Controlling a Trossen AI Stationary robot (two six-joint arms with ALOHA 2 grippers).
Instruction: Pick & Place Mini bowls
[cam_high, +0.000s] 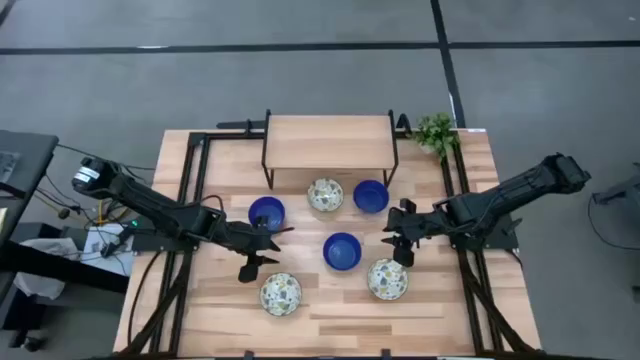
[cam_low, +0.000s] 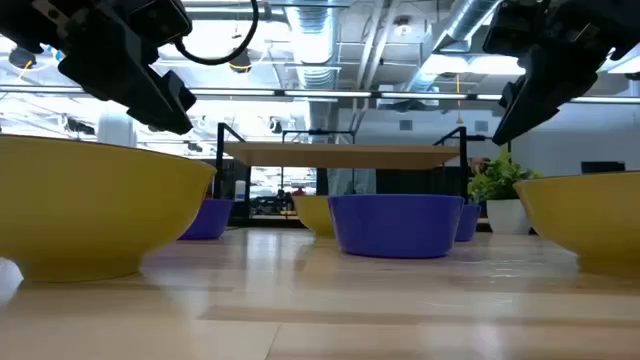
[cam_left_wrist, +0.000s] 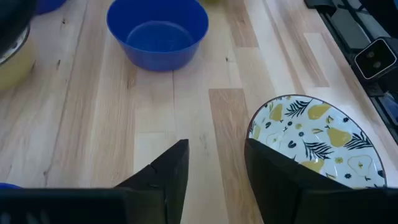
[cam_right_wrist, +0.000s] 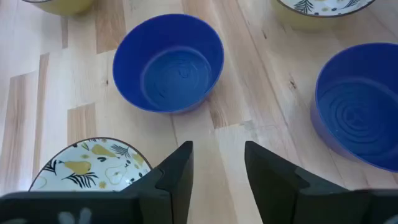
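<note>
Six mini bowls stand on their bases on the wooden table. Three are blue: one at the left (cam_high: 266, 212), one in the middle (cam_high: 342, 251), one toward the back (cam_high: 370, 196). Three are patterned inside, yellow outside: at the back (cam_high: 325, 195), front left (cam_high: 281, 294) and front right (cam_high: 387, 279). My left gripper (cam_high: 262, 252) hovers open between the left blue bowl and the front-left patterned bowl (cam_left_wrist: 317, 143), holding nothing (cam_left_wrist: 214, 162). My right gripper (cam_high: 396, 235) hovers open right of the middle blue bowl (cam_right_wrist: 168, 62), above bare table (cam_right_wrist: 217, 165).
A low wooden shelf (cam_high: 330, 140) on a black frame stands at the table's back, with a small green plant (cam_high: 436, 132) at the back right. Black rails (cam_high: 195, 190) run along both table sides. Bare wood lies along the front edge (cam_high: 330, 325).
</note>
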